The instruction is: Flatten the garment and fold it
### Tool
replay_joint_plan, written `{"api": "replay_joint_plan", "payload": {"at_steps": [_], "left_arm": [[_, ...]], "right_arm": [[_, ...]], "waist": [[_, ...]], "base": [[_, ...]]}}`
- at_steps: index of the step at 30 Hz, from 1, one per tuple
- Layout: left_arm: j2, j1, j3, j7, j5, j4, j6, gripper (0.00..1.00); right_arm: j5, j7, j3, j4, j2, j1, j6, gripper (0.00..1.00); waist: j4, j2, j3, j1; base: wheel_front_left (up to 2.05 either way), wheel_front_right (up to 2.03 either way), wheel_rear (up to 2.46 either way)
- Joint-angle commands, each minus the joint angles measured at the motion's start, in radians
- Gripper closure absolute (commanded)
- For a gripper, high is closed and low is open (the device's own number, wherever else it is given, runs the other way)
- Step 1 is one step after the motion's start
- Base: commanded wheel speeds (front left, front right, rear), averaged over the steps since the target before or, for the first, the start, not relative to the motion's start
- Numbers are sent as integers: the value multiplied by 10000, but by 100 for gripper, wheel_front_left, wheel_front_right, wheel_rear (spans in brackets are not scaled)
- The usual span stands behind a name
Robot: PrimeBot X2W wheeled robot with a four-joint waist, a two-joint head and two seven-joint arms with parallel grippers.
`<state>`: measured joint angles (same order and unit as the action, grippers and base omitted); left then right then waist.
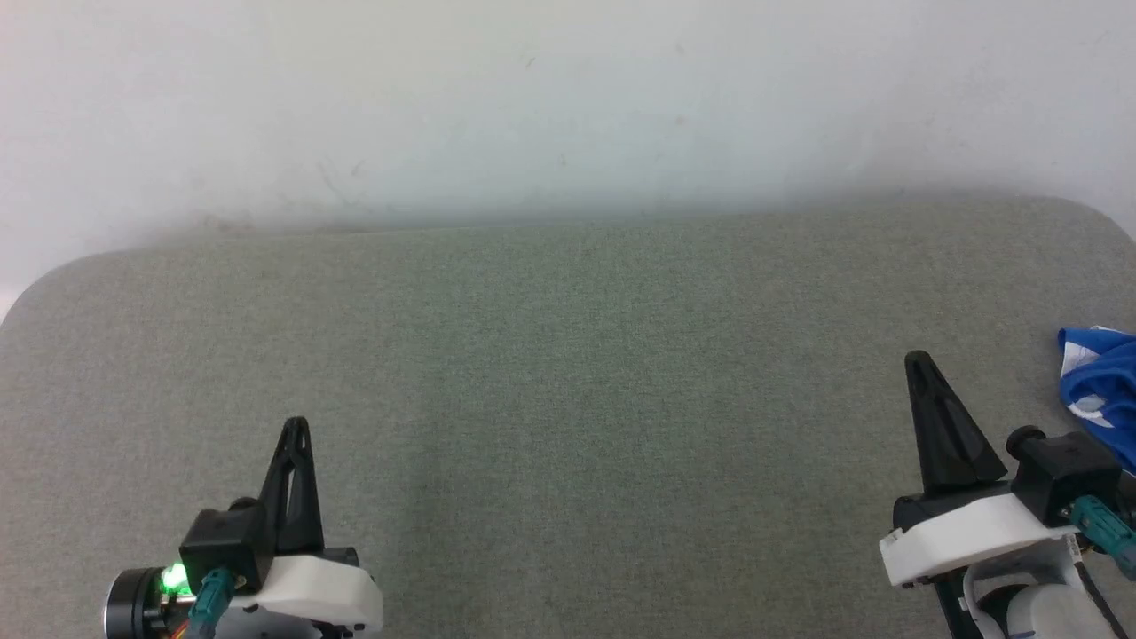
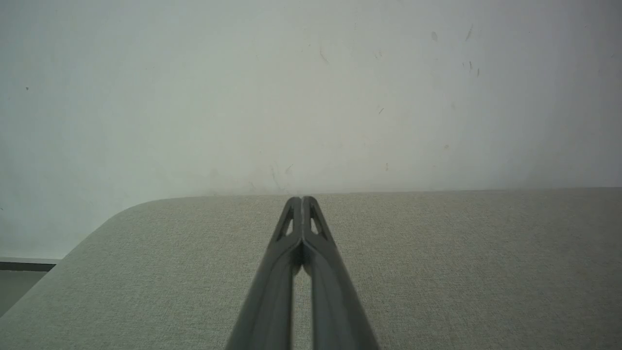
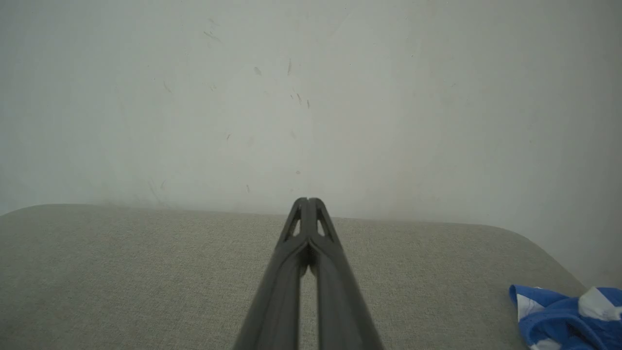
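The garment, royal blue with white patches, lies crumpled at the right edge of the grey-green fabric table; part of it runs out of the head view. It also shows in the right wrist view as a blue and white heap at the lower right. My right gripper is shut and empty, hovering just left of the garment without touching it. In its own view the right fingertips press together. My left gripper is shut and empty at the lower left, far from the garment; its tips meet too.
A pale wall rises right behind the table's far edge. The table has rounded far corners at left and right. A strip of floor shows past the left corner in the left wrist view.
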<state>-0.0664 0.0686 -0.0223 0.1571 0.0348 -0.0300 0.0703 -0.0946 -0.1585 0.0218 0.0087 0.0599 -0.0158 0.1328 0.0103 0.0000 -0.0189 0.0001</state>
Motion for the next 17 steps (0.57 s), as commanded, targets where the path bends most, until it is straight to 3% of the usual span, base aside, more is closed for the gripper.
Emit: {"api": "replay_joint_plan", "payload": {"at_steps": [1,17], "left_arm": [[37,-207,38,-57,-87,39,-71,100],[64,-310,78,-384,-144,96,-208,100]], "right_arm": [[96,69,-45,-34,-35,64,-9,100],[279,396,-83,-46,-48,84,-11,100]], "waist": [[-1,0,3,-1],[-23,0,43,-1]], "base": [[0,0,0],[0,0,0]]}}
